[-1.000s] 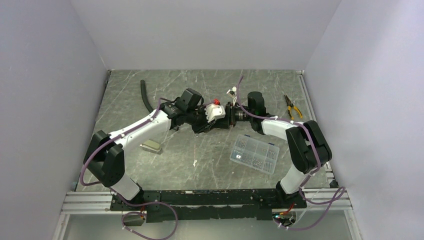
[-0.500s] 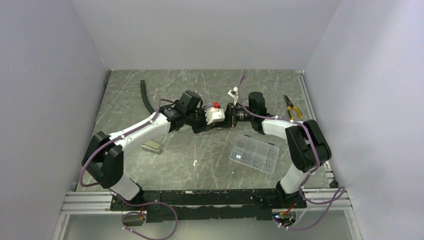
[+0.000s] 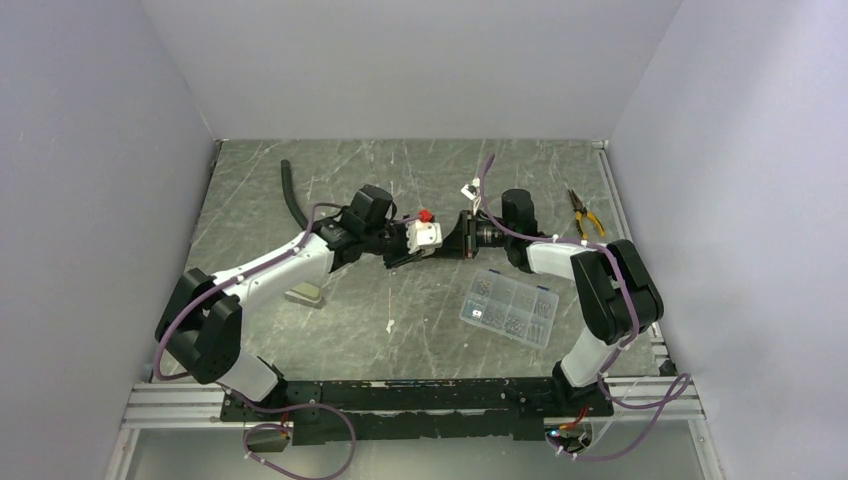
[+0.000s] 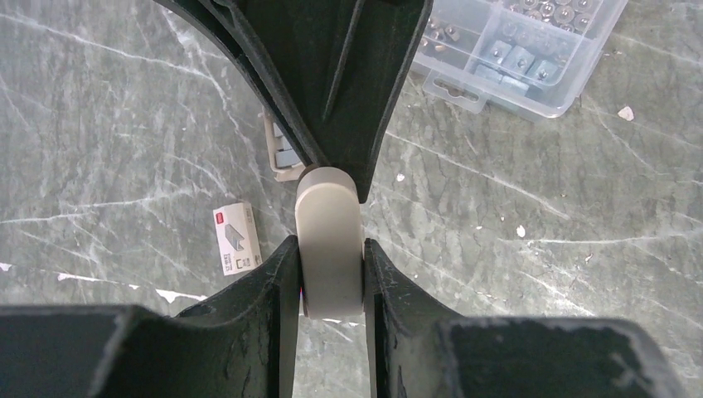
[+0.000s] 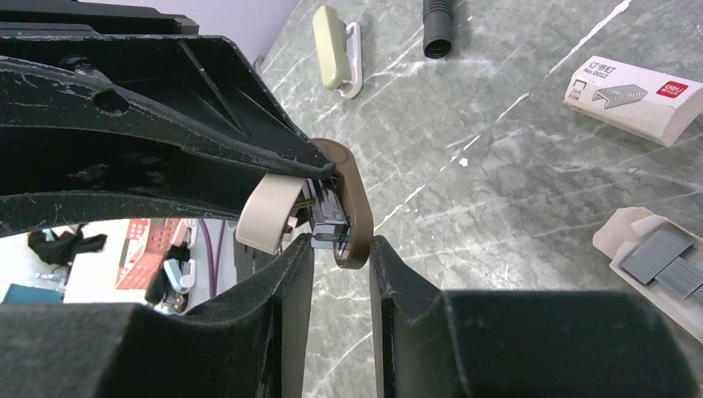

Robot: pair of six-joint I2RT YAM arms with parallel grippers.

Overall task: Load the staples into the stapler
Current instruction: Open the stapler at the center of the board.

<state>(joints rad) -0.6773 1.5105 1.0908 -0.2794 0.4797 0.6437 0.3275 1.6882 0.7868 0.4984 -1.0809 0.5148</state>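
Together, the left jaws and right jaws each clench the stapler (image 4: 329, 240), opposite ends.

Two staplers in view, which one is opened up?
The brown-and-beige stapler clamped in both arms' jaws: its halves are spread, baring the metal channel. The olive stapler lies closed on the table, untouched.
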